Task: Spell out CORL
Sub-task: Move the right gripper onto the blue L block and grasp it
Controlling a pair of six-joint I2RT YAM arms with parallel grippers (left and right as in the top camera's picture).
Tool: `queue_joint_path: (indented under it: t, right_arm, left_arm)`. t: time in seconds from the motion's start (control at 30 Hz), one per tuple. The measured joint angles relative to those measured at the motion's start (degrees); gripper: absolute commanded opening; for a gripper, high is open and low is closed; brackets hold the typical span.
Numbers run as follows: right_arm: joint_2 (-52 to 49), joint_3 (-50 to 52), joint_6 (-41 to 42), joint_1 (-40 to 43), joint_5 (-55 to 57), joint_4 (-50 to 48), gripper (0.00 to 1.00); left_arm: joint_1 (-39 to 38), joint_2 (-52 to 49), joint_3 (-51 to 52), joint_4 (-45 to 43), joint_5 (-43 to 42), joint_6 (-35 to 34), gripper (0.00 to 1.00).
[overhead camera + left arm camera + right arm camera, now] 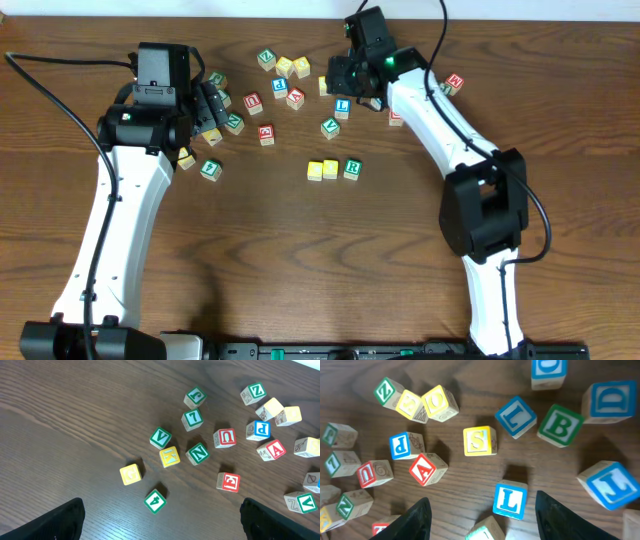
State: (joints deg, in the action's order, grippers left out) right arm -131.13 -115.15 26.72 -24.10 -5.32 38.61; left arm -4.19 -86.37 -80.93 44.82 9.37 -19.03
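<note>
Your right gripper (481, 502) hangs with jaws apart and empty over the blue L cube (510, 500), which sits on the counter (250, 250) just beyond the R cube (352, 168) ending the row after two yellow cubes (314, 171); your left gripper (162, 519), also spread empty, is farther off.

Left arm (125, 200) extends forward along its own side, wrist turned inward, jaws spread wide, holding nothing. Right arm (432, 112) angles forward toward centre, jaws parted, pointing down, unloaded.
</note>
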Motion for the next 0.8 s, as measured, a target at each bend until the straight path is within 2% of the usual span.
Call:
queue_joint_path:
  t: [0.8]
  right_arm:
    - [-4.8,-0.2,3.3,-1.3,6.3,-1.0,0.53]
  left_arm:
    - [0.0,0.0,0.0,0.0,0.0,0.0,0.98]
